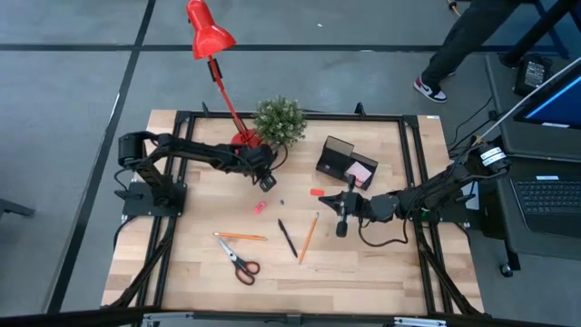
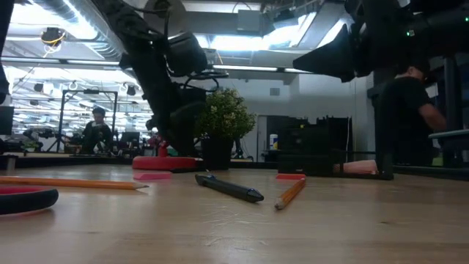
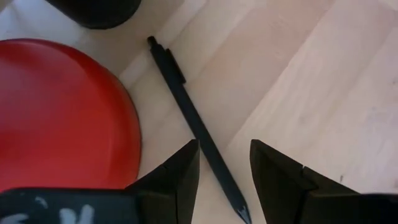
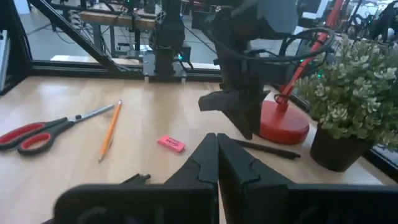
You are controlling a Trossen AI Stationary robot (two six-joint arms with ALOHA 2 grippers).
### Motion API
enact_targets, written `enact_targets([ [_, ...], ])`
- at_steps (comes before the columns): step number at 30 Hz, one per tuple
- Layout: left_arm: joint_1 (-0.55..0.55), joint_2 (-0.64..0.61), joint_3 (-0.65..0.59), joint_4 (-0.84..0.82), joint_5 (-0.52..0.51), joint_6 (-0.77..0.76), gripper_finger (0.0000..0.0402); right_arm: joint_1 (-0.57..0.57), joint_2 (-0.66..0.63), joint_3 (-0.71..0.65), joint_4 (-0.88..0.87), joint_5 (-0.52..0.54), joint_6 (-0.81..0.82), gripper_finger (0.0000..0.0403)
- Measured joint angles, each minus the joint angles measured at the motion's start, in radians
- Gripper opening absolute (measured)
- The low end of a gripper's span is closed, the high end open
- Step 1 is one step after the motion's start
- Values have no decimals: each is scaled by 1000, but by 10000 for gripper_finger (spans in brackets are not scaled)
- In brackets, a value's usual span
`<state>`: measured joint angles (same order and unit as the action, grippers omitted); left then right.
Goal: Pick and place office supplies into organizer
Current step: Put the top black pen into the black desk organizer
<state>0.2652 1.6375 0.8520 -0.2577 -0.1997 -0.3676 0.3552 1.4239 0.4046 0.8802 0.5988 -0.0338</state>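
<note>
My left gripper [image 3: 224,171] hangs open just above the table beside the red lamp base [image 3: 59,112]. A thin black pen [image 3: 186,102] lies flat on the wood and runs between its two fingers without touching them. From the right wrist view this gripper [image 4: 239,115] stands just over the pen [image 4: 267,149]. My right gripper [image 4: 217,163] is shut and empty, raised over the table's middle right [image 1: 334,205]. The black organizer [image 1: 343,162] stands at the far right with a pink sticky-note pad [image 1: 359,173] in it.
A pink eraser [image 1: 259,208] and a red eraser [image 1: 316,192] lie near the middle of the table; another black pen [image 1: 287,238], two orange pencils [image 1: 309,238] [image 1: 241,236] and scissors [image 1: 239,262] lie on the near half. A potted plant [image 1: 279,121] stands beside the lamp base. People show beyond the table.
</note>
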Motion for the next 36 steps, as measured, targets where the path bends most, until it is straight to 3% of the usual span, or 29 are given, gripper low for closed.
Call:
enact_targets([
  [15, -12, 4, 0, -4, -71, -35, 136, -39, 0, 0, -1, 0, -104, 3],
  [24, -28, 98, 0, -1, -116, -35, 135, -39, 0, 0, -2, 0, -107, 3],
  [36, -19, 122, 5, -51, -87, -68, 131, -39, 0, 0, -2, 0, -107, 3],
])
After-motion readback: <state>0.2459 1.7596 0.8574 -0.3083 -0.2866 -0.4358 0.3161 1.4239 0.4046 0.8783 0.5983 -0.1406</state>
